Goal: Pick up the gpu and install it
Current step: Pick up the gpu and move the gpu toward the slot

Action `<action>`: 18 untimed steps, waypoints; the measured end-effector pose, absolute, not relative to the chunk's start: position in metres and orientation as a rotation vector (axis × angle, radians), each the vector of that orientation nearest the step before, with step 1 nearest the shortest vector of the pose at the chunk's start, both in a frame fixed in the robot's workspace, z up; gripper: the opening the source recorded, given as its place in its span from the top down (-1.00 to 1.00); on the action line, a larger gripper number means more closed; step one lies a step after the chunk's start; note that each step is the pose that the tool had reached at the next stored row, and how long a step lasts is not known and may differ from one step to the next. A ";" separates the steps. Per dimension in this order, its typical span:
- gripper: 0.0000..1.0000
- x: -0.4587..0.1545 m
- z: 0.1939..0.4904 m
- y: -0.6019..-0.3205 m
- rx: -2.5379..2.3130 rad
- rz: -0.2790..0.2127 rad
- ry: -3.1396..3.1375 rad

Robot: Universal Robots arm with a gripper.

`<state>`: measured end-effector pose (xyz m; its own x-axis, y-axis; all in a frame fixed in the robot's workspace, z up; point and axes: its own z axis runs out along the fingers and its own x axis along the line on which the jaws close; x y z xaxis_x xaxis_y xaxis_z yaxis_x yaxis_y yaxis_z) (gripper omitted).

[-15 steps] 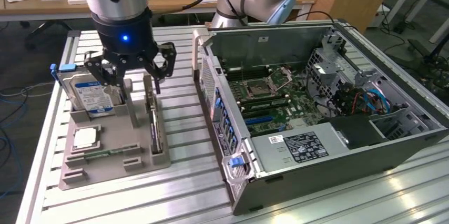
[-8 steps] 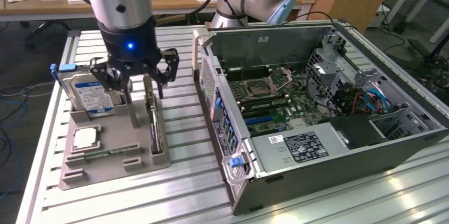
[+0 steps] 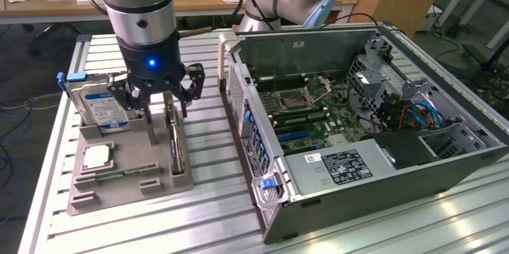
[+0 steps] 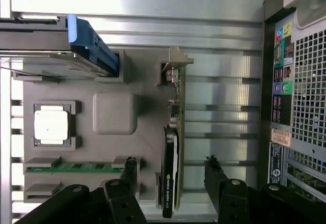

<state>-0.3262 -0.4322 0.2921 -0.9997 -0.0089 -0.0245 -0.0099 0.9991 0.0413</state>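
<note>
The gpu (image 3: pixel 176 146) stands on its long edge in a slot on the exterior view's right side of the grey parts holder (image 3: pixel 119 197). It looks thin and dark from above, with a metal bracket at one end. My gripper (image 3: pixel 159 106) hangs just above the card's far end, open. In the wrist view the gpu (image 4: pixel 170 183) lies between the two black fingertips (image 4: pixel 129 165) with a gap on each side, and my gripper (image 4: pixel 170 163) touches nothing. The open computer case (image 3: pixel 445 164) lies to the exterior view's right, its motherboard (image 3: pixel 306 117) exposed.
In the holder also sit a silver hard drive with a blue label (image 3: pixel 99 108), a square processor chip (image 3: pixel 97 156) and a green memory stick (image 3: pixel 119 174). The case's rear panel (image 4: pixel 300 81) stands close beside the holder. Everything rests on a slatted aluminium table (image 3: pixel 214 218).
</note>
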 end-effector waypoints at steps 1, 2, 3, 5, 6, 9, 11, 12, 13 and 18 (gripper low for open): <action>-0.29 -0.326 0.290 -0.432 -0.014 0.065 3.116; -0.29 -0.326 0.289 -0.432 -0.013 0.064 3.116; -0.29 -0.326 0.287 -0.432 -0.012 0.065 3.116; -0.29 -0.326 0.283 -0.433 -0.010 0.064 3.116; -0.29 -0.326 0.281 -0.433 -0.009 0.064 3.116; -0.29 -0.326 0.276 -0.434 0.004 0.064 3.112; -0.29 -0.326 0.272 -0.435 0.015 0.064 3.110; -0.29 -0.326 0.270 -0.435 0.017 0.064 3.110; -0.29 -0.326 0.268 -0.435 0.017 0.064 3.110; -0.29 -0.326 0.259 -0.435 0.017 0.064 3.109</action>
